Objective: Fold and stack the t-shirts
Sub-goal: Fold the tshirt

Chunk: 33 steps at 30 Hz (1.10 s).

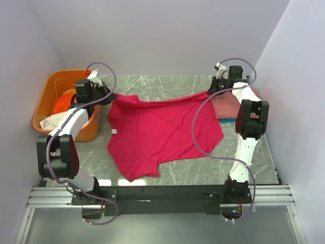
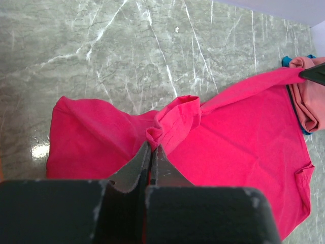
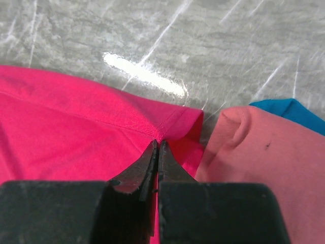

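A large crimson-pink t-shirt (image 1: 162,132) lies spread over the middle of the marble table, its far edge pulled taut between both arms. My left gripper (image 2: 151,144) is shut on a bunched fold of that shirt (image 2: 172,119) at its far left corner. At the far right corner my right gripper (image 3: 156,144) is shut on the shirt's hem (image 3: 172,122). A folded salmon-pink t-shirt (image 3: 264,168) lies just right of it, on top of a blue one (image 3: 292,109). Orange and white cloth (image 1: 63,101) sits in the tub at the left.
An orange plastic tub (image 1: 44,104) stands at the far left, beside the left arm. White walls close in the table on the left, back and right. The salmon-and-blue stack (image 1: 226,108) sits under the right arm near the right wall.
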Each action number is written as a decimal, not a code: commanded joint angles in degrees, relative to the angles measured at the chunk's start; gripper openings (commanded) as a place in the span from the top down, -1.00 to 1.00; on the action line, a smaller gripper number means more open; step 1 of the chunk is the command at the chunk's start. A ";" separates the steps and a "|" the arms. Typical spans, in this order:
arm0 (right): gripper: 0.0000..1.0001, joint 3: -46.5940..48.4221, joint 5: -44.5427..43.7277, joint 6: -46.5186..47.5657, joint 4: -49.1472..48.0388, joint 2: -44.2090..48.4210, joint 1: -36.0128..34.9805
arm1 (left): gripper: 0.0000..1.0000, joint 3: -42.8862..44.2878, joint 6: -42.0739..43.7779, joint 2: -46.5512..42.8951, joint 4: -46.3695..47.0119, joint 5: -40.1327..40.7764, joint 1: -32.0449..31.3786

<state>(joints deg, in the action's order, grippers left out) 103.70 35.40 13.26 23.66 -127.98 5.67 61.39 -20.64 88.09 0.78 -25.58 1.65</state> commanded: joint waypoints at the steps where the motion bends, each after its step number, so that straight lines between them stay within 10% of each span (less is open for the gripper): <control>1: 1.00 -0.86 2.31 -0.07 -2.83 5.46 0.66 | 0.99 1.72 0.52 -0.56 0.81 0.45 -0.24; 33: 1.00 -6.32 6.70 4.85 0.07 8.80 3.56 | 0.99 -1.97 1.13 -5.74 -0.60 0.97 -0.51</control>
<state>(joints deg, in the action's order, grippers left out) 97.06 41.45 16.84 23.66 -123.00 8.88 60.14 -20.45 84.99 -0.40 -24.97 1.32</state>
